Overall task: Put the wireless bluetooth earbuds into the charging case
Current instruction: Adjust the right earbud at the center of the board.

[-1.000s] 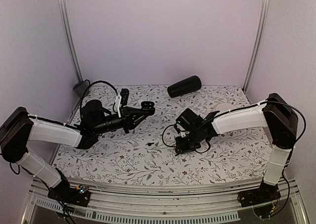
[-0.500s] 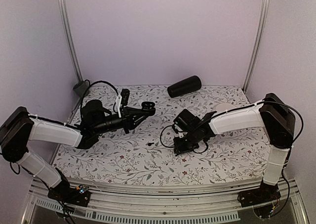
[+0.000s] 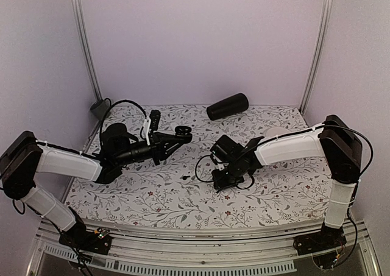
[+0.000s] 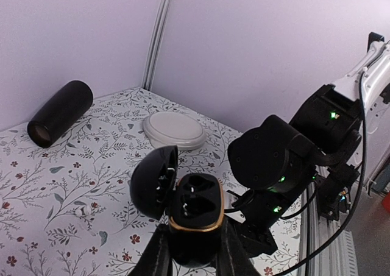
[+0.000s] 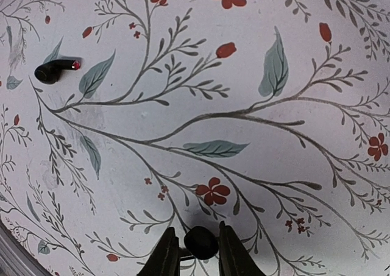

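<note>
My left gripper [image 4: 195, 256] is shut on the black charging case [image 4: 194, 212], which has a gold rim. Its lid [image 4: 152, 181] stands open to the left and both sockets look empty. In the top view the left gripper [image 3: 180, 134] holds the case [image 3: 183, 130] above the mat, left of centre. My right gripper [image 5: 197, 254] is part open around one tiny black earbud [image 5: 201, 241] just above the flowered mat. The right gripper [image 3: 220, 182] is near the mat's centre. The other earbud [image 5: 52, 70] lies loose on the mat and also shows in the top view [image 3: 184, 176].
A black cylinder [image 3: 227, 106] lies at the back of the mat and shows in the left wrist view [image 4: 59, 113]. A white round dish [image 4: 174, 130] sits behind the right arm. A grey object [image 3: 97, 109] with a cable sits in the back left corner.
The right arm has shifted a little to the left with its gripper low over the mat. The left arm and the case have stayed put.
</note>
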Available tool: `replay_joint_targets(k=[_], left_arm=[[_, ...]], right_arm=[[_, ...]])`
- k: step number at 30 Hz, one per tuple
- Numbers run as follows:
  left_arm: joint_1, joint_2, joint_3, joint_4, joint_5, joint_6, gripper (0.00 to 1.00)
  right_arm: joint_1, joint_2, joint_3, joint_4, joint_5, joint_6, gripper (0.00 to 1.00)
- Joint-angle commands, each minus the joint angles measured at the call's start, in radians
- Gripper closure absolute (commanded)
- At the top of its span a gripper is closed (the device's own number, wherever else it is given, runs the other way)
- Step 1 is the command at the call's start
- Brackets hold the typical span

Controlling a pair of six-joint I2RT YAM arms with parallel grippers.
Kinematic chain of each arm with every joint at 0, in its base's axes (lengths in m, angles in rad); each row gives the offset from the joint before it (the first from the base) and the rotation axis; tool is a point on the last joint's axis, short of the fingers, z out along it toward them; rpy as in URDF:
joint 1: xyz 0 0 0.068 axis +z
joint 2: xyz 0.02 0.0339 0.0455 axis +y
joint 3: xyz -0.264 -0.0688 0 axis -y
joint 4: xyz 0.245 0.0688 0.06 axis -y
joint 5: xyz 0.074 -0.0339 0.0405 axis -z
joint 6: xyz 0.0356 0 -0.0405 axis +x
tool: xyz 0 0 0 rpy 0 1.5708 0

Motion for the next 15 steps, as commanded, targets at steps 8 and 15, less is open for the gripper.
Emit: replay_joint_targets(k=[8, 15], left_arm=[[0.013, 0.006, 0.02, 0.019, 0.014, -0.008, 1.0], [0.013, 0.003, 0.019, 0.019, 0.016, -0.008, 1.0]], right_arm=[[0.003, -0.025, 0.025, 0.036, -0.106, 0.007, 0.65], [-0.003, -0.044, 0.016, 0.049, -0.164, 0.035, 0.66]])
